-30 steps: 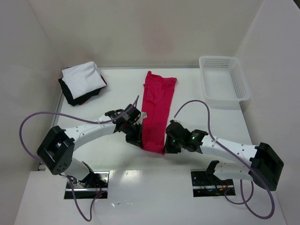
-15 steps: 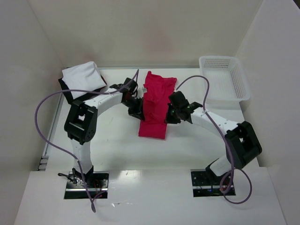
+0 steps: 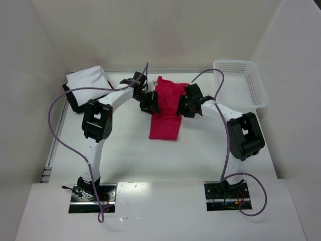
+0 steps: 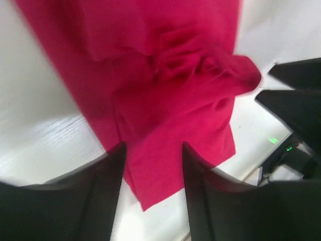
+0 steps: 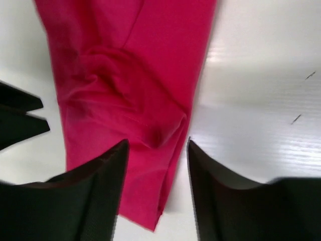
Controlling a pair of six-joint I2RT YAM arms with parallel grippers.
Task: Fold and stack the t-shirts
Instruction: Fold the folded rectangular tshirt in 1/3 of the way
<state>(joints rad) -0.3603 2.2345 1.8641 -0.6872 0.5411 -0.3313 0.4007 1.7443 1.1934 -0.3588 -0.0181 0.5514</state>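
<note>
As both arms' jaws stand partly open, red t-shirt beneath, seemingly ungripped.

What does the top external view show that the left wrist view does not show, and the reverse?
Only the top view: the white t-shirt lying on the black t-shirt at the far left, and the mesh basket. Only the left wrist view: the bunched wrinkles close up, seen between the left fingers. Both: the red t-shirt.
</note>
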